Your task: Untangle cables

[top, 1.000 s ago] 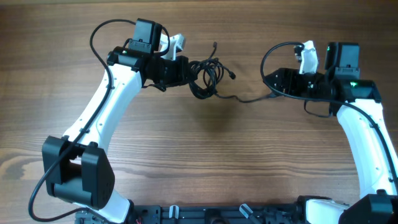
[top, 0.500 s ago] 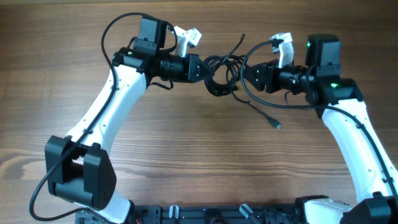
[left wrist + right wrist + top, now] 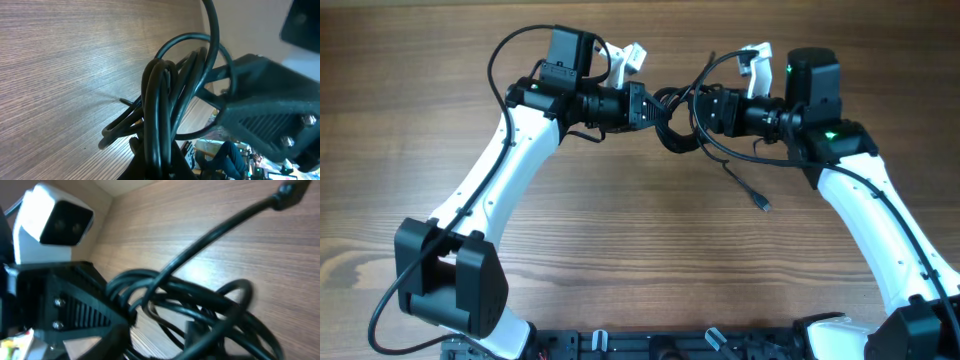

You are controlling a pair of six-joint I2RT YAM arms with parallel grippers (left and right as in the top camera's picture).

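A tangled bundle of black cables [image 3: 675,122] hangs between my two grippers, well above the wooden table at the back centre. My left gripper [image 3: 649,105] is shut on the bundle from the left; in the left wrist view the strands [image 3: 160,100] run down into its jaws [image 3: 157,167]. My right gripper [image 3: 703,110] faces it from the right, very close, and is closing on a strand [image 3: 215,330] that runs up to a plug [image 3: 292,187]. One loose cable end [image 3: 763,205] hangs in the air below the right arm. Another end [image 3: 710,60] sticks up behind.
The wooden table [image 3: 620,250] stretches around both arms. The two grippers almost touch: the right gripper's body [image 3: 265,115] fills the left wrist view, and the left gripper's body [image 3: 75,310] with its white camera [image 3: 52,222] fills the right wrist view.
My right gripper has moved left with its cable, from far right to right against the bundle. The left gripper has shifted right with the bundle. The stretched cable went slack, its end dangling above the table.
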